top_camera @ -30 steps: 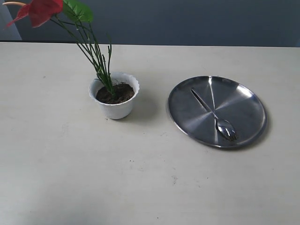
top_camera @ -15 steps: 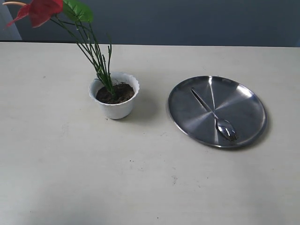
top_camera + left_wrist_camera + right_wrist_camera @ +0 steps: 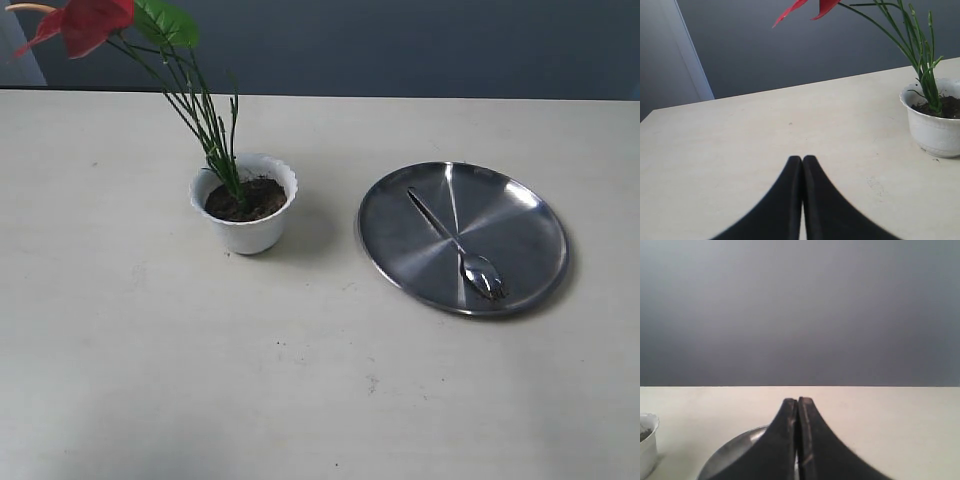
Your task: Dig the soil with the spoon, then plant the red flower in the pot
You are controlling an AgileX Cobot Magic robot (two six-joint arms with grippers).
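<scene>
My left pincer (image 3: pixel 802 159) was closed, jaws pressed together on nothing, over the table (image 3: pixel 300 380) and apart from the pot. At the far left, the red flower (image 3: pixel 85 22) leaned out past the pot (image 3: pixel 245 238), with its stems standing in the soil (image 3: pixel 252 200); the frame edge cut off part of the bloom. Hazard, in my judgement: the bloom's weight hung well outside the scalloped rim, so the loose soil could release the stems, or the light pot could tip leftward. A sweep of my left arm through the stems would cause the same failure. To the right, the spoon (image 3: pixel 455 240) lay flat on the steel plate (image 3: pixel 520 215), its bowl close to the plate's front rim; a nudge could slide it off the smooth metal. My right pincer (image 3: pixel 797 401) was likewise closed and empty, near the plate. No brand, label or writing was legible on any item.
</scene>
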